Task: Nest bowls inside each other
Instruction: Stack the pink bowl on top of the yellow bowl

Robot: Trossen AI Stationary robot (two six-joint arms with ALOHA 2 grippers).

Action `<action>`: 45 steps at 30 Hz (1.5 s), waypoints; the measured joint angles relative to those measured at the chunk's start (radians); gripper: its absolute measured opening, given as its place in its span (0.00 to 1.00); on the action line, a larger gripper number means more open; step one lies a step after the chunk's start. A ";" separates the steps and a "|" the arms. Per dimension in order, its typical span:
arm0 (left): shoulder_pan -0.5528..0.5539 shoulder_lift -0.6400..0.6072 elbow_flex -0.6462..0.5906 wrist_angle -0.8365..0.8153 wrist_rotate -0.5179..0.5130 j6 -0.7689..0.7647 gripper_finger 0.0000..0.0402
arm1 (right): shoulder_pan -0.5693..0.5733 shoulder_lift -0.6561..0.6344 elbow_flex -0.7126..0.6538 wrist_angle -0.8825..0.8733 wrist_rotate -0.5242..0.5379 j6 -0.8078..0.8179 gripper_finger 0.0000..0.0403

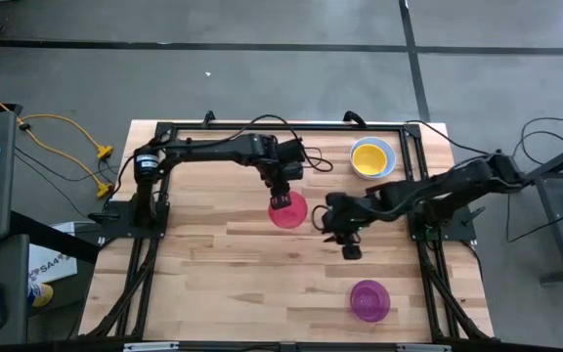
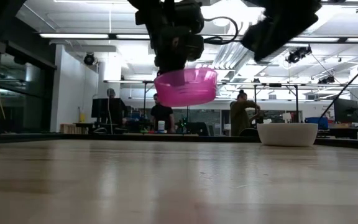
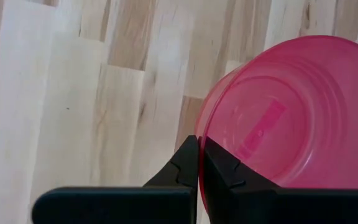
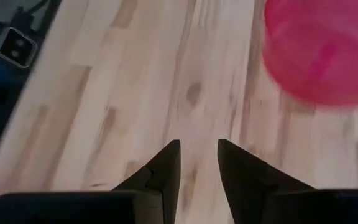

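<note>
the pale wooden plank worktop (image 1: 262,284) carried everything, framed by a dark metal rail. the two dark arms reached in over it, and the left end effector (image 1: 281,200) was the one at work: its fingers were pressed together on the rim of a round pinkish red plastic bowl (image 1: 288,211), pinching the near wall between them. in the low view that bowl (image 2: 186,86) hung clear of the worktop, slightly tilted, right under the left end effector (image 2: 174,62).

the right end effector (image 4: 197,158) hovered just beside the carried bowl, on its far side from the left arm, fingers spread and holding nothing; in the high view it (image 1: 350,249) hung well above bare wood.

the relation that matters, as i judge it: the yellow round plastic bowl sitting inside a pale blue bowl (image 1: 371,158) lay away from the left end effector toward the back right corner, past the right arm, so that stack looked the likely target. the purple-magenta round plastic bowl (image 1: 369,299) stood well apart toward the front, nearer the right end effector. the pale blue bowl (image 2: 287,134) looked white in the low view.

a pale rectangular label (image 3: 261,129) showed through the pinkish red bowl's base; its writing could not be read.
</note>
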 joint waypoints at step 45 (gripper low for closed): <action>-0.040 0.027 0.062 -0.105 0.049 0.126 0.00 | -0.011 0.174 0.221 -0.105 0.194 -0.451 0.14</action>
